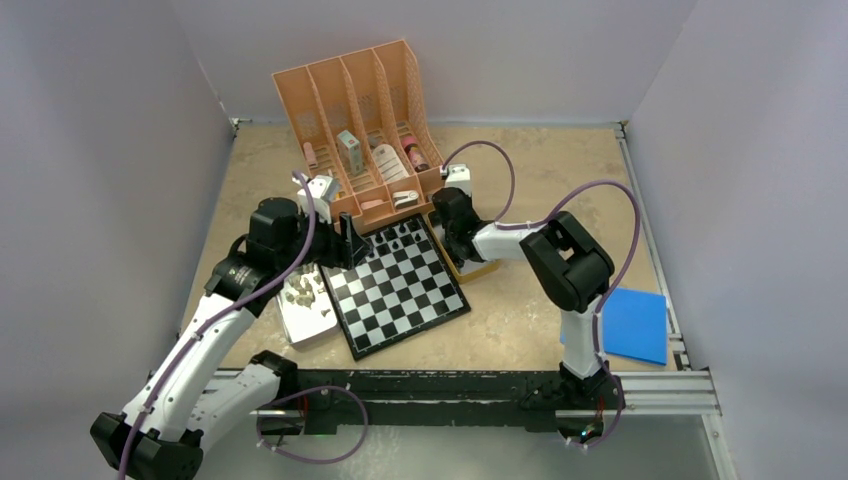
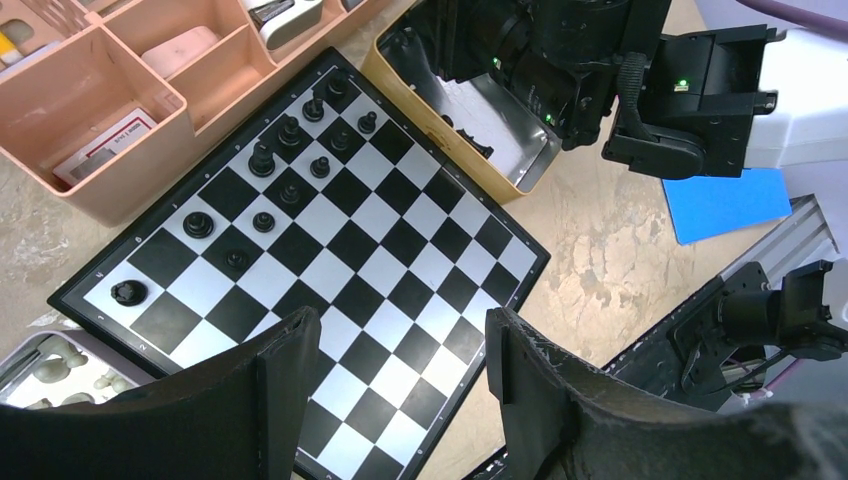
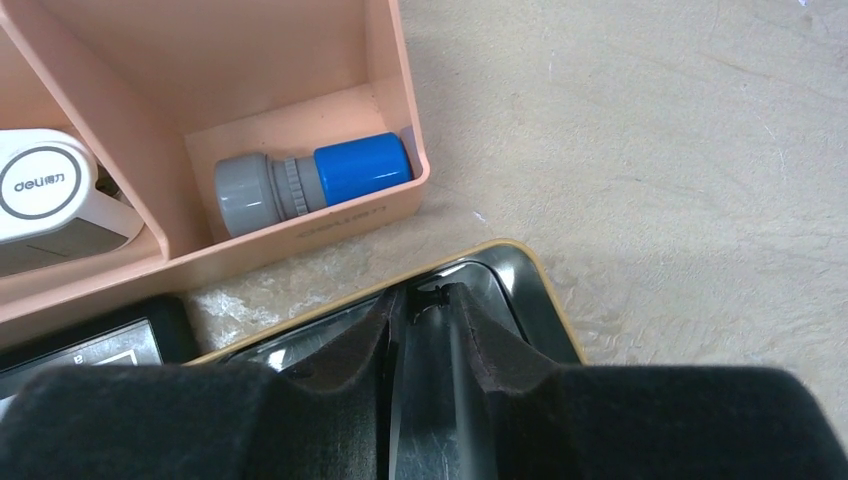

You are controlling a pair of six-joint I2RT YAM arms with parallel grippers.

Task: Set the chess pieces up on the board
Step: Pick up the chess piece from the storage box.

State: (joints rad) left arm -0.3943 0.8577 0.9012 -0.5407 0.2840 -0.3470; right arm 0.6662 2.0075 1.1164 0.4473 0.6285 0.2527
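The board lies at the table's middle. Several black chess pieces stand on its far rows. Beige chess pieces lie in a tray left of the board. My left gripper hovers open over the board's left part with nothing between its fingers. My right gripper reaches down into the yellow-rimmed metal tray right of the board. Its fingers stand almost together around a tiny black chess piece at their tips.
A peach desk organiser with small bottles and boxes stands just behind the board. Its near compartment holds a grey and blue cylinder, beside a white device. A blue sheet lies at the near right.
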